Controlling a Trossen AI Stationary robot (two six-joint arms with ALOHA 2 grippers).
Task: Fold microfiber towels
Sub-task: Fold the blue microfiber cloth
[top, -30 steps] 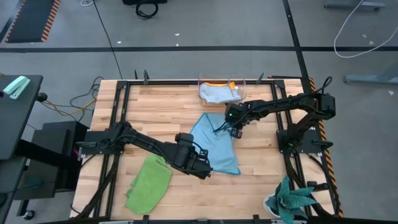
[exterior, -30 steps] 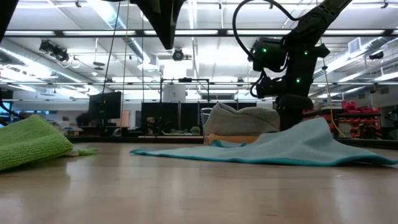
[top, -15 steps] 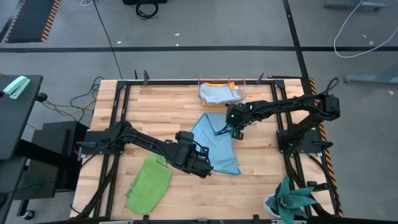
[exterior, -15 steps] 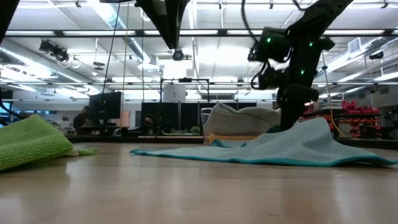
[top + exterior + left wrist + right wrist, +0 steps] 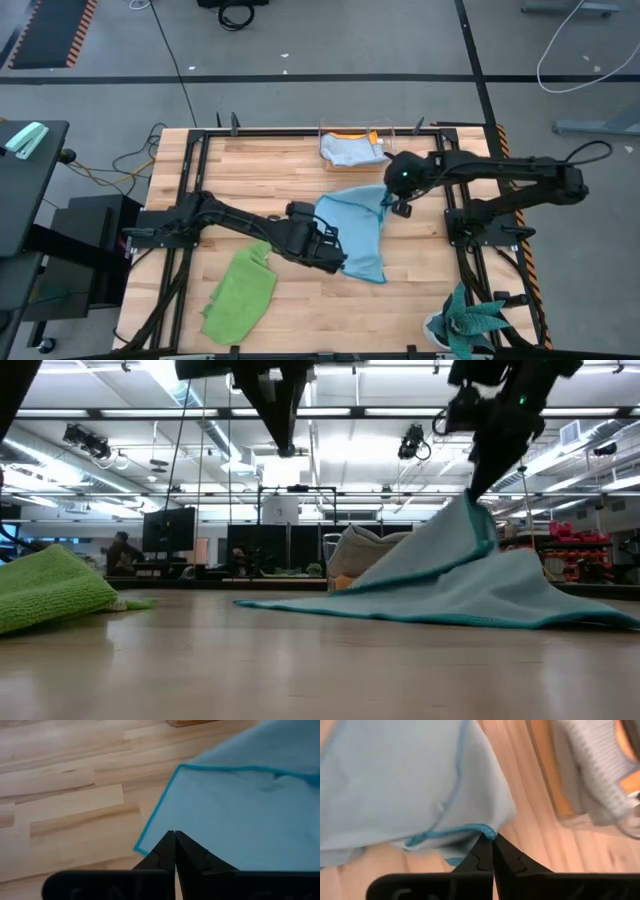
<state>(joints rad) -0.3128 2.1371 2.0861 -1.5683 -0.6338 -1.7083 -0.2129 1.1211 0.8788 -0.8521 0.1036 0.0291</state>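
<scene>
While both arms are over the same cloth, here's the rundown:

blue towel: the blue towel (image 5: 358,232) sits mid-table, a bit toward the right side; one corner is pulled up off the wood, the rest drapes down and lies flat, hem trailing toward the front edge.

right gripper: the right gripper (image 5: 397,197) is up over the towel's far right corner, near the box; jaws pinched together right on the hemmed edge, so that corner hangs from the tips. In the low view the cloth rises to a peak (image 5: 470,520) under this arm.

left gripper: the left gripper (image 5: 338,256) is up over the towel's left edge, toward the front; jaws closed tight. The wrist view has the tips meeting right at the towel's corner hem (image 5: 145,851); they're in the air above the edge, with no cloth between them.

green towel: the green towel (image 5: 240,296) is crumpled near the front left corner of the table (image 5: 250,170), well apart from both grippers.

grey towel: the grey towel (image 5: 352,150) is folded in the clear box (image 5: 385,133) at the back edge, with an orange towel (image 5: 355,136) peeking out behind it.

plant: the teal plant (image 5: 470,322) is off the front right corner.
</scene>
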